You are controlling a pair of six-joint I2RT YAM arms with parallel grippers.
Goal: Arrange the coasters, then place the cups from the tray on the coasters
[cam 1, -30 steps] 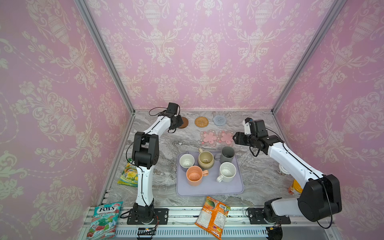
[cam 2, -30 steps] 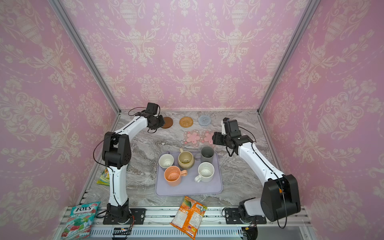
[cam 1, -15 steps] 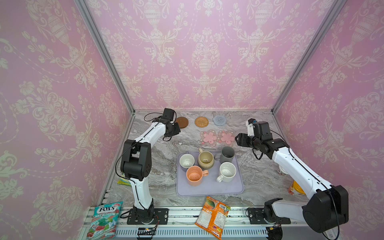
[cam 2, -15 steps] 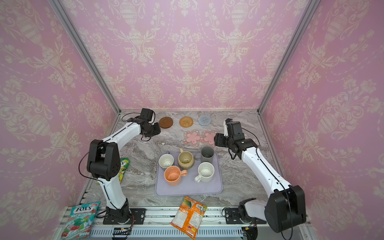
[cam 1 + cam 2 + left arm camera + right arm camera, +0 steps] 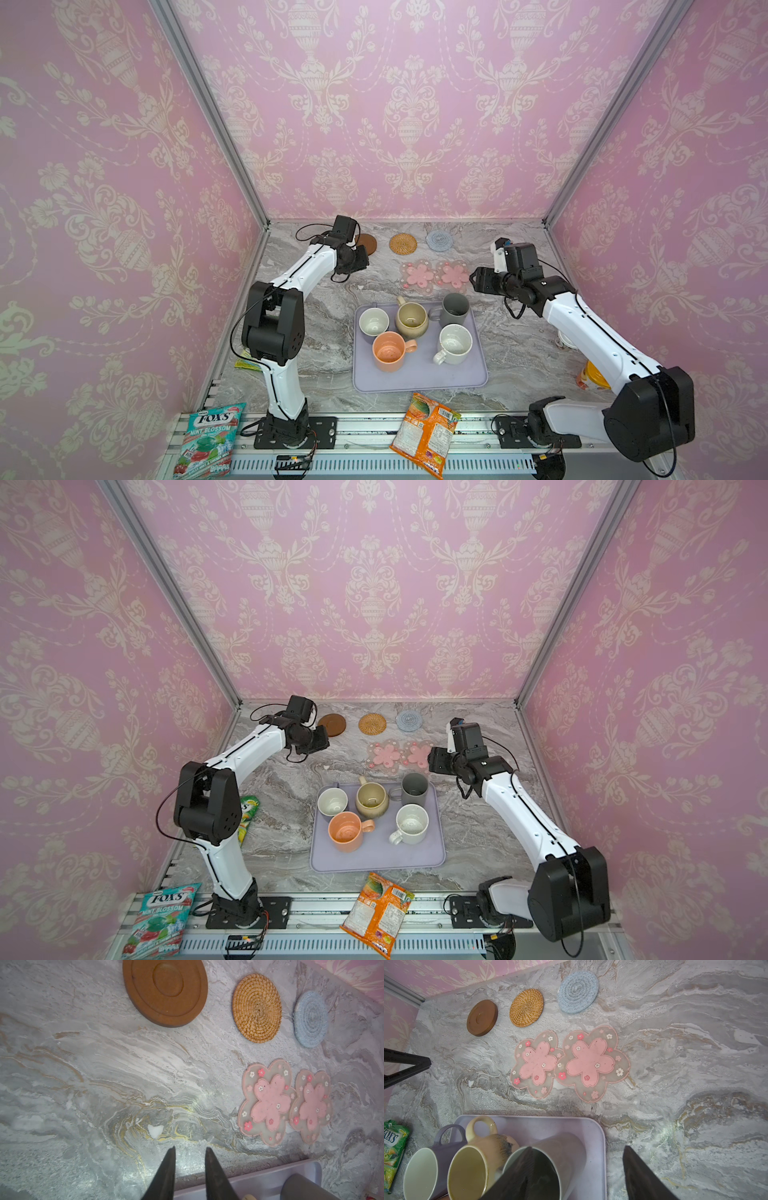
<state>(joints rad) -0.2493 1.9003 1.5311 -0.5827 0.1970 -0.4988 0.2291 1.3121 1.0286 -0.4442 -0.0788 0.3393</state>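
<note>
Now all five coasters lie flat on the marble worktop (image 5: 324,316). Near the back wall the brown wooden coaster (image 5: 366,243), the rattan coaster (image 5: 403,243) and the blue-grey coaster (image 5: 440,240) make a row, each apart from the next. Just in front of them the two pink-flower coasters (image 5: 419,275) (image 5: 454,274) lie side by side, and their edges meet.

Closer to the front is the tray (image 5: 419,380). All five cups stand upright on it: the lavender mug (image 5: 373,322), the beige mug (image 5: 411,319) and the dark grey mug (image 5: 455,309) behind, the peach mug (image 5: 389,352) and the white mug (image 5: 455,344) in front.

The left gripper (image 5: 190,1148) hovers over bare worktop between the brown wooden coaster and the tray; its jaws are only a little apart and hold nothing. The right gripper (image 5: 578,1147) hangs above the dark grey mug, with jaws wide apart and empty.
</note>
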